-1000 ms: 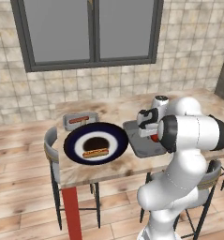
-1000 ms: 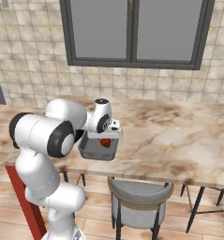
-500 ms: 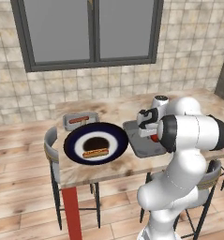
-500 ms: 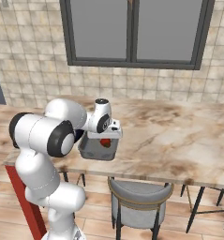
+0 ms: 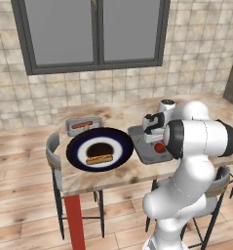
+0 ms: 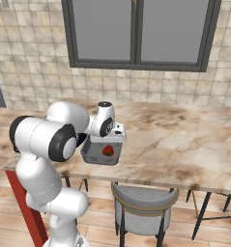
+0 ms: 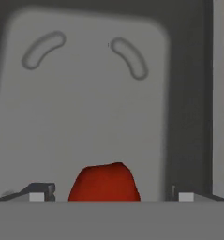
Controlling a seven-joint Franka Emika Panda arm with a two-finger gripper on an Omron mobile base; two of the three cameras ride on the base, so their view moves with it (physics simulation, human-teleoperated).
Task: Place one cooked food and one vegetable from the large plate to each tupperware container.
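The large plate [image 5: 79, 144], navy-rimmed with a dark centre, lies at the table's left end and carries a hot dog [image 5: 99, 159]. Behind it a grey tupperware tray [image 5: 94, 120] holds a reddish sausage [image 5: 82, 125]. A second grey tray [image 5: 140, 146] [image 6: 93, 155] sits right of the plate with a red vegetable [image 5: 159, 147] [image 6: 108, 151] [image 7: 104, 182] on its floor. My gripper [image 5: 156, 138] [image 6: 107, 144] [image 7: 111, 193] hangs just over this tray, open. Its fingertips [image 7: 38, 191] stand apart on either side of the red vegetable, with a gap on each side.
The marble counter [image 6: 184, 144] runs on to the right of the tray. Stools [image 6: 143, 198] stand under its near edge, and one [image 5: 53, 156] at the left end. A tiled wall with a window [image 5: 96, 34] lies behind.
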